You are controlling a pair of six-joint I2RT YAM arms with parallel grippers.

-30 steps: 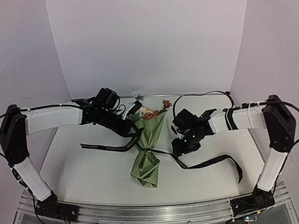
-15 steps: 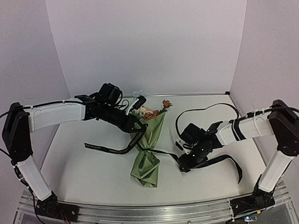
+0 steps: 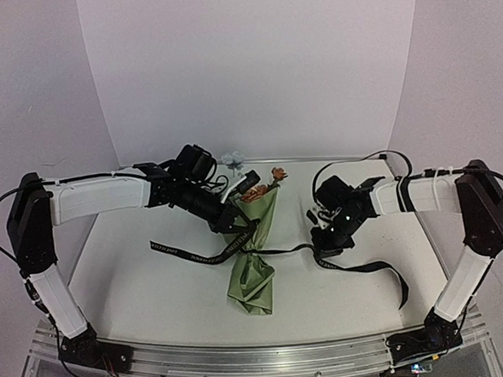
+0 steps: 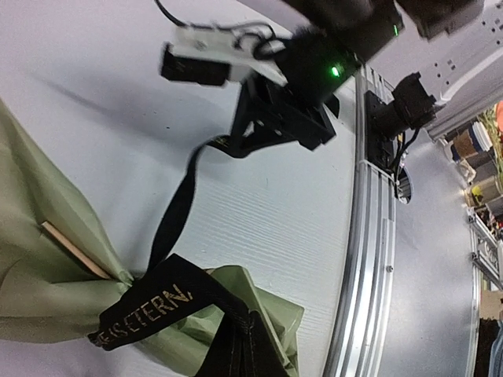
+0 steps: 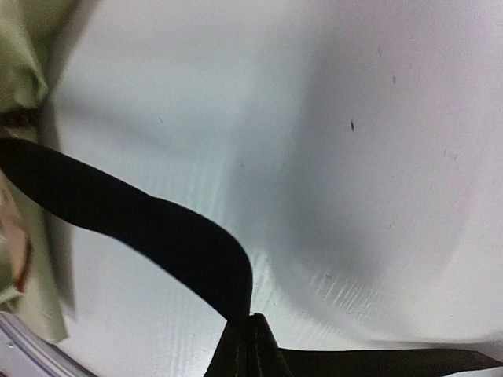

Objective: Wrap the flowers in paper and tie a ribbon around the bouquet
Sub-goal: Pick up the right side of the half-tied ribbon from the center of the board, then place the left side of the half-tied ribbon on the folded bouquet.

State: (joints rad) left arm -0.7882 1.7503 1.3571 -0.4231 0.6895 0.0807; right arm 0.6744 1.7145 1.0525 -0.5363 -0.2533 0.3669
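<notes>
The bouquet lies in the middle of the table. Its olive-green paper forms a cone, and the flowers stick out of the far end. The black ribbon circles the cone's waist. My left gripper is shut on the lettered strand just above the paper, fingertips pressed together. To the right of the bouquet, my right gripper is shut on the other strand. That strand runs tight from the waist to the jaws. A loose tail trails right.
Another ribbon end lies on the table left of the bouquet. A metal rail runs along the near edge. White walls close off the back and sides. A black cable loops above the right arm.
The right gripper dipped toward the near edge, came back and closed on the ribbon's right strand, which now runs taut. The left gripper shifted slightly right, still holding its strand.
</notes>
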